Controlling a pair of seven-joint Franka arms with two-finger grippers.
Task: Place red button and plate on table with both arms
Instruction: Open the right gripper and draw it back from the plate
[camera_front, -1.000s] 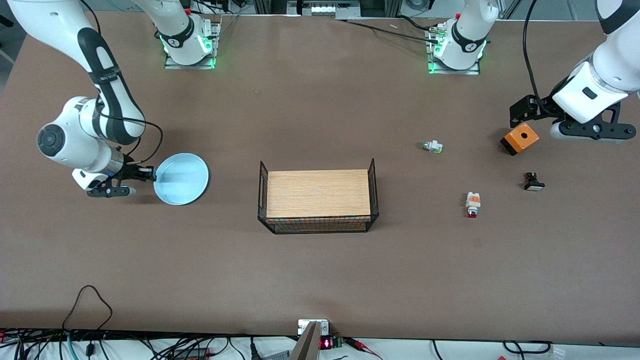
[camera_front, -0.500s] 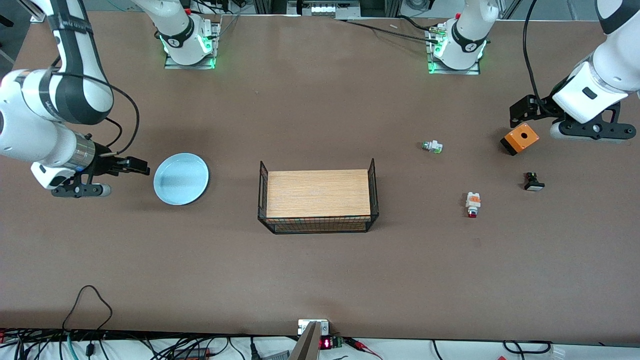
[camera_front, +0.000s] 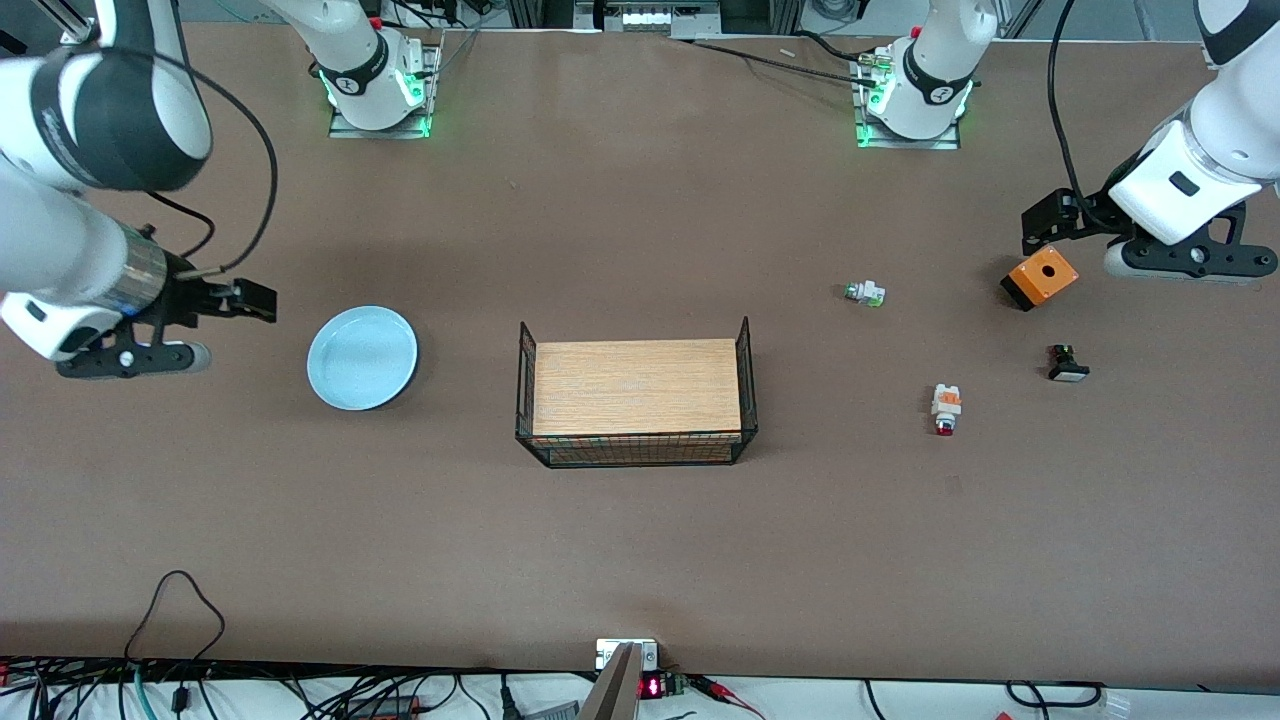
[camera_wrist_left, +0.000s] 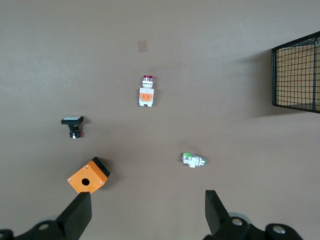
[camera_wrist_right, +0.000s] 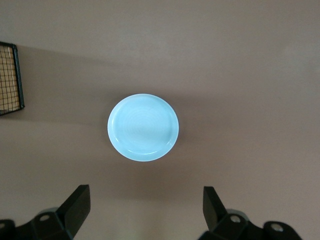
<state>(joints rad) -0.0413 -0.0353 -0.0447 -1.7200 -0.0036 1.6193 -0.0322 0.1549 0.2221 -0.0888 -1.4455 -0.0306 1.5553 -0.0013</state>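
The pale blue plate (camera_front: 362, 357) lies flat on the brown table (camera_front: 640, 540) toward the right arm's end; it also shows in the right wrist view (camera_wrist_right: 143, 127). My right gripper (camera_front: 255, 300) is open and empty, up in the air beside the plate and apart from it; the right wrist view shows it too (camera_wrist_right: 145, 205). The red button (camera_front: 946, 408) lies on the table toward the left arm's end, red cap toward the front camera; the left wrist view shows it too (camera_wrist_left: 146, 93). My left gripper (camera_front: 1040, 225) is open and empty, raised beside the orange box (camera_wrist_left: 148, 210).
A wood-topped black wire rack (camera_front: 636, 400) stands mid-table. Near the red button lie an orange box (camera_front: 1040, 277), a black part with a white cap (camera_front: 1068, 364) and a green-tipped white part (camera_front: 864, 293). Cables run along the front edge.
My right gripper has drawn back from the plate's rim toward the right arm's end of the table and risen. The plate has stayed in place. The left arm has barely moved.
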